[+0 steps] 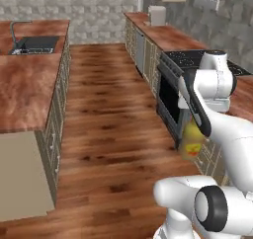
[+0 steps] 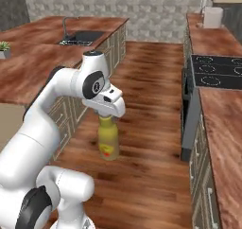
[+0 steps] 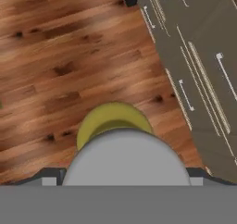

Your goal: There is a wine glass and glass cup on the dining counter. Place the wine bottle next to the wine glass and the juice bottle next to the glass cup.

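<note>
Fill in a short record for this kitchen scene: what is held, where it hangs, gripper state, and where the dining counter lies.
held item: juice bottle, yellow, upright
grip point: gripper closed on its neck
position: in the air above the wood floor, in the aisle between the counters
dining counter: to the robot's left, with a dark sink at its far end
stove: on the right-hand side

Black stovetop (image 2: 215, 71), toaster (image 1: 157, 15), potted plant (image 2: 4, 48)

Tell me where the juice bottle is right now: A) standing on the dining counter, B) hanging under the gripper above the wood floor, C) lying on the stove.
B: the juice bottle hangs below the gripper over the floor, off both counters.
</note>
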Tool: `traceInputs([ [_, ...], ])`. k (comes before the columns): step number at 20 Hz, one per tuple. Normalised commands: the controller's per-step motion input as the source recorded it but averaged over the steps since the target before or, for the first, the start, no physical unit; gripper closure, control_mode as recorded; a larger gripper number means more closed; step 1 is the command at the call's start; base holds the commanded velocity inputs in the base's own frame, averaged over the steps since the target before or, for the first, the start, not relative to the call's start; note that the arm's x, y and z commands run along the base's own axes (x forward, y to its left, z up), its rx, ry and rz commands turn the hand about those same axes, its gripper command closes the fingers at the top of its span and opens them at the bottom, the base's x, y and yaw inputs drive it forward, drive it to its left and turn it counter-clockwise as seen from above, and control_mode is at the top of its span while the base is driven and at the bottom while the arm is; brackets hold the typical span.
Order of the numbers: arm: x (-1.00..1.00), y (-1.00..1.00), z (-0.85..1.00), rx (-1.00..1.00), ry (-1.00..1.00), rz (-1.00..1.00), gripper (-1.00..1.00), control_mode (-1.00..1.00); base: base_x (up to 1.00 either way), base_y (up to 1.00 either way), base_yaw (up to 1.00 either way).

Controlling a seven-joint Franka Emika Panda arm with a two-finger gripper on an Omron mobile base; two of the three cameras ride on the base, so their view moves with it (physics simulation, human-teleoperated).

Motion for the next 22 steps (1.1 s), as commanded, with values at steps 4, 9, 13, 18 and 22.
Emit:
traceInputs([
  [4,0.0,0.0,0.0,0.0,0.0,0.0,1.0,1.0,0.0,0.13,0.93],
  [9,0.0,0.0,0.0,0.0,0.0,0.0,1.0,1.0,0.13,0.17,0.81],
  [13,0.0,0.0,0.0,0.0,0.0,0.0,1.0,1.0,0.3,0.26,0.61],
  [18,0.0,0.0,0.0,0.0,0.0,0.0,1.0,1.0,0.53,0.5,0.15],
  [22,0.0,0.0,0.0,0.0,0.0,0.0,1.0,1.0,0.69,0.56,0.01],
])
